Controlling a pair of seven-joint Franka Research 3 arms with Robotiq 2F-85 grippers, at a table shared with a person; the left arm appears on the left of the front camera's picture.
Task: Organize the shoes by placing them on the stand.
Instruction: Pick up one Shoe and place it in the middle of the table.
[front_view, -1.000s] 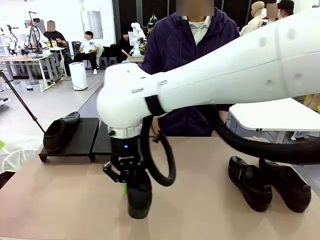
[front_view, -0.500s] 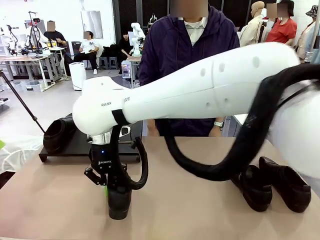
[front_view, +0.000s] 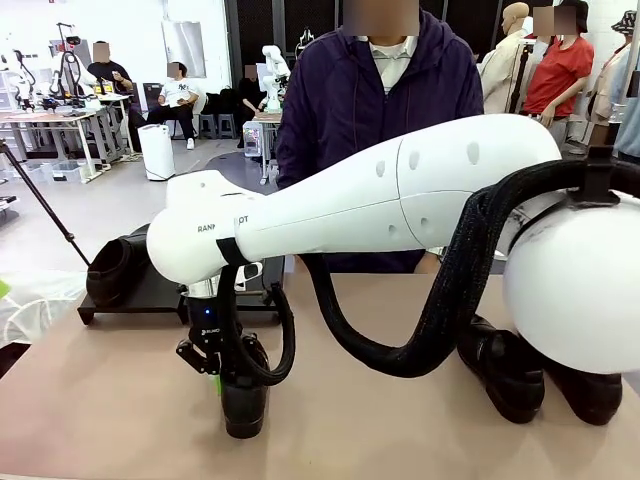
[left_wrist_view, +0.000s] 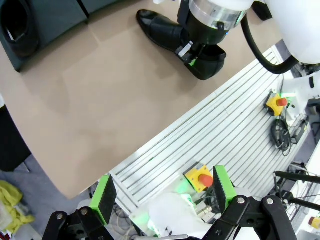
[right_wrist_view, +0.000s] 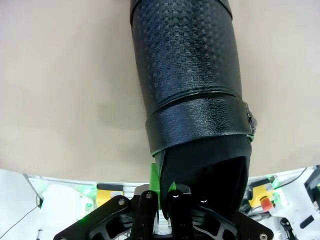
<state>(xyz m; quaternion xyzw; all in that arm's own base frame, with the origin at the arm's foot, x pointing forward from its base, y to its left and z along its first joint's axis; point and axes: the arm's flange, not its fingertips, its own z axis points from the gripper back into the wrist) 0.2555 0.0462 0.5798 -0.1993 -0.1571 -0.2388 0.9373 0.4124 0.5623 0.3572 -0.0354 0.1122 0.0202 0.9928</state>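
Note:
My right gripper (front_view: 213, 378) reaches across to the table's left half and is shut on the heel rim of a black shoe (front_view: 245, 405). That shoe (right_wrist_view: 187, 75) points its toe away from me, low at the tabletop. The left wrist view shows the same shoe (left_wrist_view: 160, 30) under the right gripper (left_wrist_view: 191, 55). The low black stand (front_view: 135, 292) sits at the far left and carries one shoe (front_view: 110, 268). Two more shoes (front_view: 505, 375) (front_view: 590, 395) lie at the right, partly behind the arm. My left gripper (left_wrist_view: 163, 192) hangs open over the table's near edge, holding nothing.
A person in a purple jacket (front_view: 380, 110) stands at the far side, behind the middle of the table. An aluminium frame (left_wrist_view: 235, 130) with a yellow and red stop button (left_wrist_view: 200, 177) runs along the near edge. Bare tabletop (left_wrist_view: 100, 100) lies between the held shoe and the stand (left_wrist_view: 50, 20).
My right arm has swung left across the table, carrying the black shoe with it, and has nearly stopped in the last half second. The left gripper stays open.

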